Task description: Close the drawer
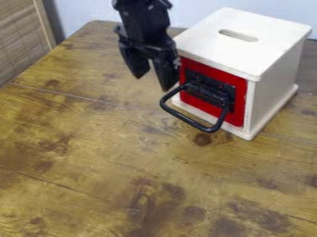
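Observation:
A cream wooden cube box (254,46) with a slot in its top stands at the back right of the table. Its red-fronted drawer (209,90) has a dark centre panel and a large black loop handle (190,113) that hangs forward and down. The red front looks about level with the box face. My black gripper (150,76) hangs just left of the drawer front, above the handle's left end, fingers pointing down and spread apart. Nothing is between the fingers.
The worn brown wooden table (111,157) spreads to the front and left. A slatted wooden panel (19,37) stands at the far left edge. A pale wall runs behind the box.

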`<state>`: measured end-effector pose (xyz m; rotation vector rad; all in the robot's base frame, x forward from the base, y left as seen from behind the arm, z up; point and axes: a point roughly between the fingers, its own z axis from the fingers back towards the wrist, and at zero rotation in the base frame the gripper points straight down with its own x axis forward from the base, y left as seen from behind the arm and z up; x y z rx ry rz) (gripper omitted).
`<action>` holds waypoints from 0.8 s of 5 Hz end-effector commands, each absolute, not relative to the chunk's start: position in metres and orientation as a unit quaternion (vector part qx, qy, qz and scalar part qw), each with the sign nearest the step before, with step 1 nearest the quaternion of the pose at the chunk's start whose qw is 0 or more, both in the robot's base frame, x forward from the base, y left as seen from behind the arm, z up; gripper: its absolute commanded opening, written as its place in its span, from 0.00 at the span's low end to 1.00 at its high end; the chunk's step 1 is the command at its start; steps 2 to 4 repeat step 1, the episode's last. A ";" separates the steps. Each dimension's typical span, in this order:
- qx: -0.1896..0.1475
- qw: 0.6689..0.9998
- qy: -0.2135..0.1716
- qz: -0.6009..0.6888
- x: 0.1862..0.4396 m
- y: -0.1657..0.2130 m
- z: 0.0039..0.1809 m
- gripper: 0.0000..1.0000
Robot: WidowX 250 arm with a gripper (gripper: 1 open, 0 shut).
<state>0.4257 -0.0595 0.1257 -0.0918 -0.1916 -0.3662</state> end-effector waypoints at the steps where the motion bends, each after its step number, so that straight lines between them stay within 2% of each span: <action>1: -0.042 0.967 -0.140 -0.210 0.415 -0.072 0.177 1.00; 4: -0.042 0.967 -0.140 -0.210 0.415 -0.072 0.177 1.00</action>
